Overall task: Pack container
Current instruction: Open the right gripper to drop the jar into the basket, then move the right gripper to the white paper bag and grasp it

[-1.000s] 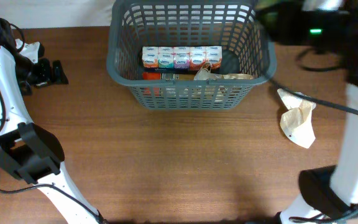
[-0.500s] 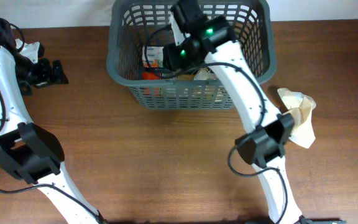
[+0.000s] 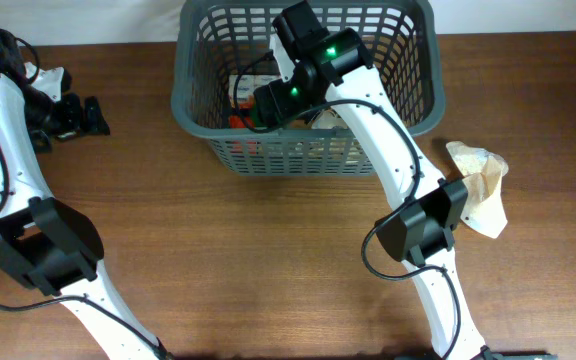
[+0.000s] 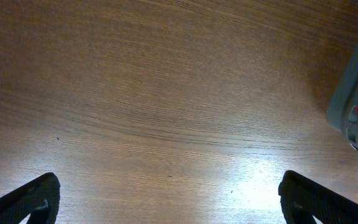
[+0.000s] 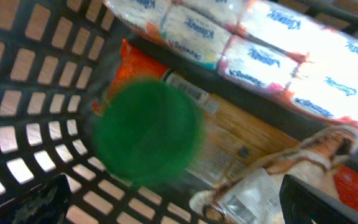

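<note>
We see the table [image 4: 166, 93] as brown wood with a fine grain, smooth, its finish throwing back a bright sheen. The container [image 3: 268, 156] is matt grey plastic. Inside it, the tissue packs [image 5: 278, 56] wear glossy printed film. At the container's three o'clock lies crumpled beige paper [image 3: 480, 190], dull and creased.

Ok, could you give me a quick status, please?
Left fingers open, over table. Right fingers open inside basket, blurred green thing ahead. Nothing blocking.

tissue packs [image 5: 272, 43] lie in the container [image 3: 298, 155], crumpled bag [image 3: 480, 190] to its right.
</note>
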